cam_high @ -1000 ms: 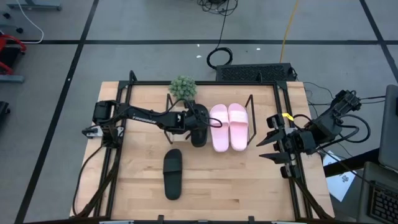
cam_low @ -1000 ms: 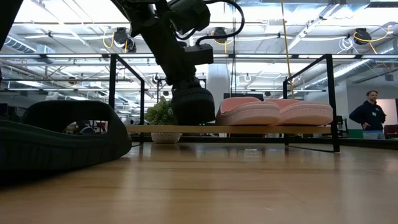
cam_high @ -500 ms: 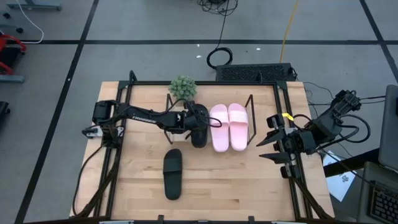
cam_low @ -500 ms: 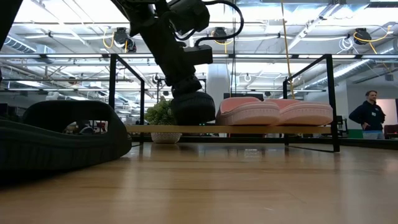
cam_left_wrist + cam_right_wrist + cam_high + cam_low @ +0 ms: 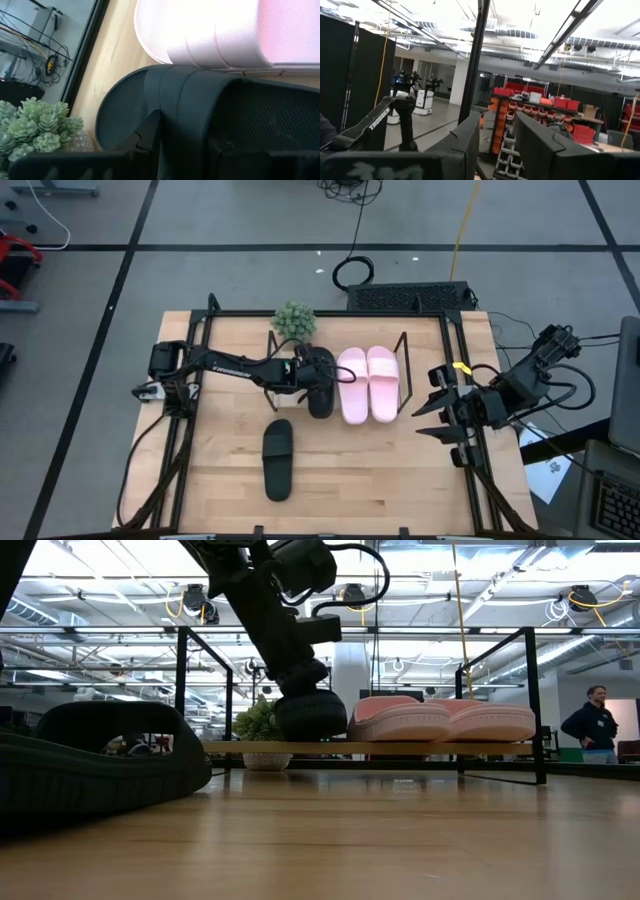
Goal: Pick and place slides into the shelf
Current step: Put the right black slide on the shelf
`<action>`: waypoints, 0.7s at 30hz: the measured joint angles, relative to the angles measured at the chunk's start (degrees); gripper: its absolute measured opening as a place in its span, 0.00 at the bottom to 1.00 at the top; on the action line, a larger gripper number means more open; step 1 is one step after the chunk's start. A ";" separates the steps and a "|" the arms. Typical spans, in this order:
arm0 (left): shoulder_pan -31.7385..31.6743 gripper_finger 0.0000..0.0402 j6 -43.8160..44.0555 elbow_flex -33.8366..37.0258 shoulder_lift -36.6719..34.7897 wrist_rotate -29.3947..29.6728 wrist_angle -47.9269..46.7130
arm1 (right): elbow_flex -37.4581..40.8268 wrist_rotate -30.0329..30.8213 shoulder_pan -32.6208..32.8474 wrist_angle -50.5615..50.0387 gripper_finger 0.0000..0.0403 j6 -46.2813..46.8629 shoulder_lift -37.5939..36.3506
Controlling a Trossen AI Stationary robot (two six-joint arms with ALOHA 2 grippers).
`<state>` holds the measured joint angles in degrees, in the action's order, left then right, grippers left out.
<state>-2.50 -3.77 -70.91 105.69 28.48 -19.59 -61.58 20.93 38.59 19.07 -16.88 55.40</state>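
Left end effector (image 5: 303, 370) is clamped on a black slide (image 5: 320, 383), holding it on the shelf (image 5: 405, 352) board just beside the pink pair (image 5: 367, 384), presumably so the pairs sit in a row. The second black slide (image 5: 278, 459) lies on the tabletop (image 5: 380, 470), unplaced. Right end effector (image 5: 432, 404) waits at the tabletop's right edge, fingers apart, empty.

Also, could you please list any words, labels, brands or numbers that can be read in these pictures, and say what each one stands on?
"TROSSEN": white letters on a dark arm link in the right wrist view.
Pale marks on the right gripper body, bottom edge of that view: too blurred to read.
Slides, shelf and table: no readable text.
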 joint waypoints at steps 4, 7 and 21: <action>0.00 0.21 1.38 0.00 0.00 -0.20 -0.02 | 0.00 0.00 0.00 -1.24 0.28 1.76 0.35; 0.00 0.21 2.97 0.00 0.00 -0.23 -0.04 | 0.00 0.00 0.00 -1.34 0.28 1.85 1.03; 0.61 0.21 5.62 -2.10 0.11 -2.49 -3.22 | 0.00 -0.02 0.02 -1.45 0.28 2.71 2.23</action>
<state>-1.89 1.85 -73.02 105.80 25.99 -22.82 -61.58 20.91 38.61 17.62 -14.17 57.63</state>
